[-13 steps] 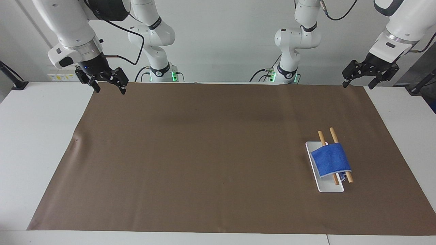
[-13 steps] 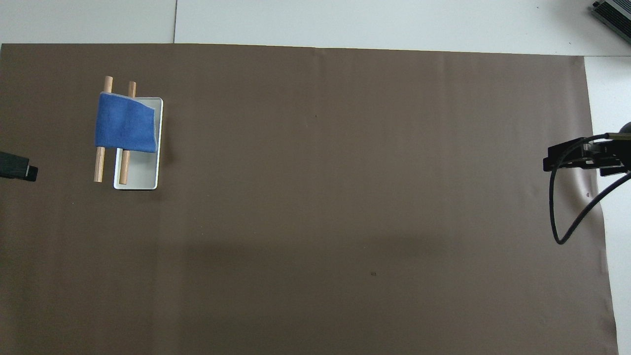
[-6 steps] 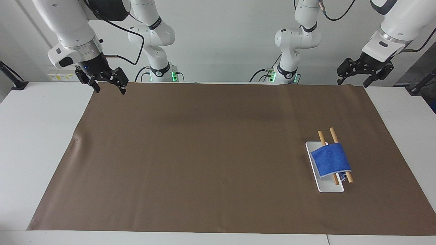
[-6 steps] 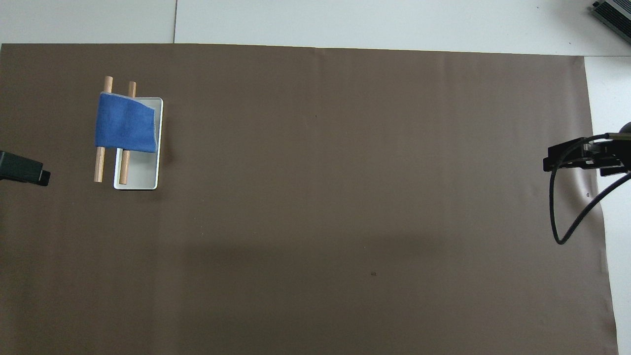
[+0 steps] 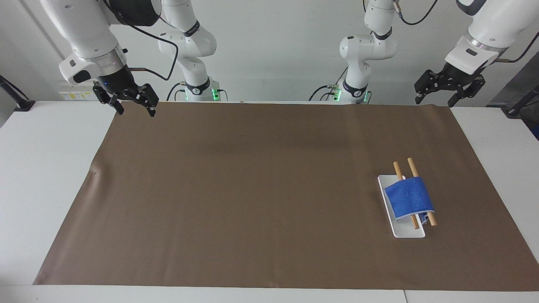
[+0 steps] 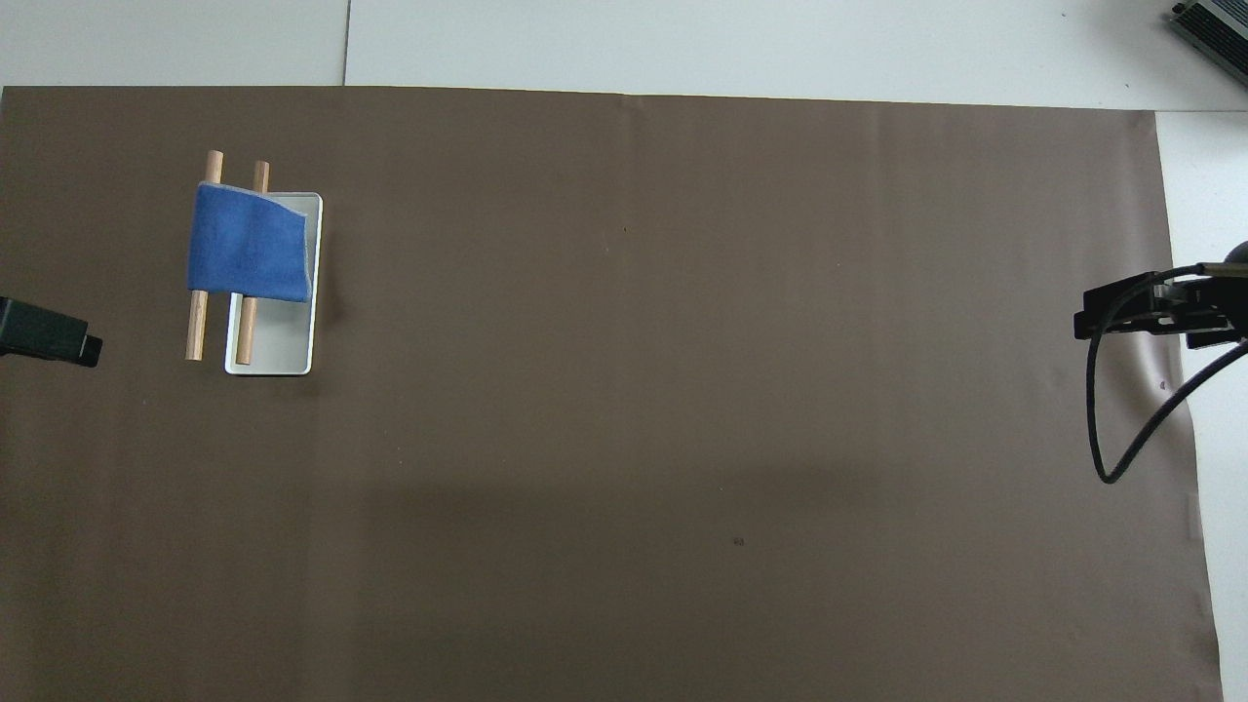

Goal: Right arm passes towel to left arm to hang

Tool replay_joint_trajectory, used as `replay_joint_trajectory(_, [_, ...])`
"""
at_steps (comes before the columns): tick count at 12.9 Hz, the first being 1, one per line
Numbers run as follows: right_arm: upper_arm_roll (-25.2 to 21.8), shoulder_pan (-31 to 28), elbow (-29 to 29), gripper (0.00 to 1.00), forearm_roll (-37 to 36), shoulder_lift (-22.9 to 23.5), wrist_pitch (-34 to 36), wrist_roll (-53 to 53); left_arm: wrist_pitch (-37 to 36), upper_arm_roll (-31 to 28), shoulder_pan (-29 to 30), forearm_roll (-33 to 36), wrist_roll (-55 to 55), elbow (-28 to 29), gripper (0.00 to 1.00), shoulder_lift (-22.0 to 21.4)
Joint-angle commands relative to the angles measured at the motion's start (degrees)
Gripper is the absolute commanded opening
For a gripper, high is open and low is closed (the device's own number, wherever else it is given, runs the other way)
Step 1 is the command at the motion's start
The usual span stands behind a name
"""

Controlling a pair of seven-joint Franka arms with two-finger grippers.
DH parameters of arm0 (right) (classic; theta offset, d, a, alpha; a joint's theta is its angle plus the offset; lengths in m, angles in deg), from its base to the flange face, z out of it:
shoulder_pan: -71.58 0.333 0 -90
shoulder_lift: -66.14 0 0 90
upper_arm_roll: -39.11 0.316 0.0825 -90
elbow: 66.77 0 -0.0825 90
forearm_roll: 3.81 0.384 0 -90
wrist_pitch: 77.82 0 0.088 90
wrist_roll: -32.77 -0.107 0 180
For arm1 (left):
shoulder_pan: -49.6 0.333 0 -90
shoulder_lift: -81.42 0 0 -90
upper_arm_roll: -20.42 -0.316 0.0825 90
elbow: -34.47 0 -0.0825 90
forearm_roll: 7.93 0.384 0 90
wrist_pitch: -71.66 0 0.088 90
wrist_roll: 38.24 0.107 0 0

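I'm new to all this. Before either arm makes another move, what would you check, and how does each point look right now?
1. Towel draped over both wooden rods: ok.
2. Rods sit over the white base, toward the left arm's end of the brown mat: ok.
3. Left gripper is up in the air, holding nothing, fingers open: ok.
4. Right gripper waits over the mat's edge at the right arm's end, fingers open, nothing in it: ok.
5. Nothing stands on the mat between either gripper and the towel: ok.
6. Towel's hidden underside hangs evenly: cannot tell.
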Motion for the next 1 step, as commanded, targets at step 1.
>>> replay_joint_trajectory(1, [-0.1,-0.2,1.8,1.00,-0.4,-1.4,-1.0,1.1,-1.3,0.7,0.8,0.3,0.1,-1.1,1.00,0.1])
